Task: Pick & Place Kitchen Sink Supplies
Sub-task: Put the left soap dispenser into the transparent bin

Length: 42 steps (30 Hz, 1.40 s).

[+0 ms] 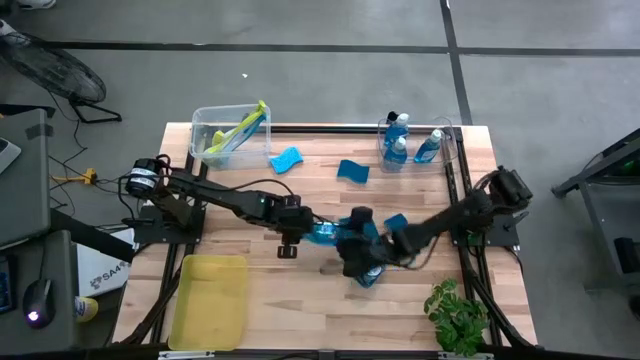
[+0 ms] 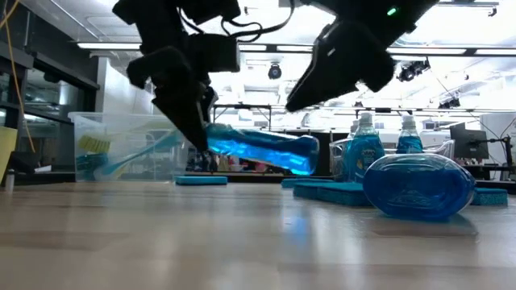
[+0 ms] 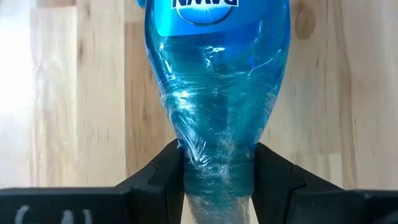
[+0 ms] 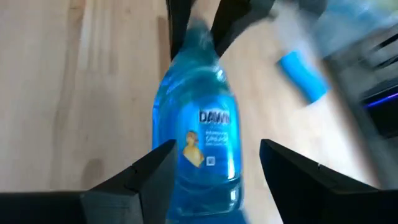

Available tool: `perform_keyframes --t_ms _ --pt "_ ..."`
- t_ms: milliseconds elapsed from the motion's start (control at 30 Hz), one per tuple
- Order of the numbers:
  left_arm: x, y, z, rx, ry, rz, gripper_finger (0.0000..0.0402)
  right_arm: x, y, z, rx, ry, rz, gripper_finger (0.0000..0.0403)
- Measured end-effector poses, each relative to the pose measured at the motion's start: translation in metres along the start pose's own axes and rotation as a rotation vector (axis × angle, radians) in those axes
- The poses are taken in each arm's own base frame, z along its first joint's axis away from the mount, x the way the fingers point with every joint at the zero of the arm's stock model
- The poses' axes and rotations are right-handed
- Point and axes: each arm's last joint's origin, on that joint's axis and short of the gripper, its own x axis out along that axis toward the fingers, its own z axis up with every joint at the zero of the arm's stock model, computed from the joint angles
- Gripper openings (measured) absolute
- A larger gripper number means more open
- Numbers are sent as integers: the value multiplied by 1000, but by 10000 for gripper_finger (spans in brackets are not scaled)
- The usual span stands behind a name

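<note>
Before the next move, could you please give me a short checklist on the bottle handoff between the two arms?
1. Left gripper holds the bottle by its neck: ok, jaws shut on it.
2. Bottle is clear of the table: ok, it hangs tilted above the wood in the low view.
3. Right gripper is lined up on the bottle's body: ok, its jaws stand open on either side.
4. Right jaws touching the bottle: cannot tell.
5. Nothing in the way below: not ok, a second bottle lies on its side close by, next to a sponge.
</note>
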Motion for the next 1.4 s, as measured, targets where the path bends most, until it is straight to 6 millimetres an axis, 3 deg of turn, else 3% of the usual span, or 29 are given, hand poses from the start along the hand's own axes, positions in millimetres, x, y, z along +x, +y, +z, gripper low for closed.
perform_keyframes --t_ms 200,367,533,967,1400 --pt "-8 2 12 -17 -43 44 131 -19 32 -6 -165 -66 -167 223" --pt "-18 4 27 -34 -105 88 131 -11 53 -19 -248 -66 -281 223" --pt "-26 5 35 -31 -136 103 131 1 60 -31 -327 -48 -454 223" --pt "-27 4 37 -38 -146 75 131 32 47 -35 -480 50 -635 223" --pt "-28 4 37 -34 -146 67 131 39 41 -19 -472 24 -649 202"
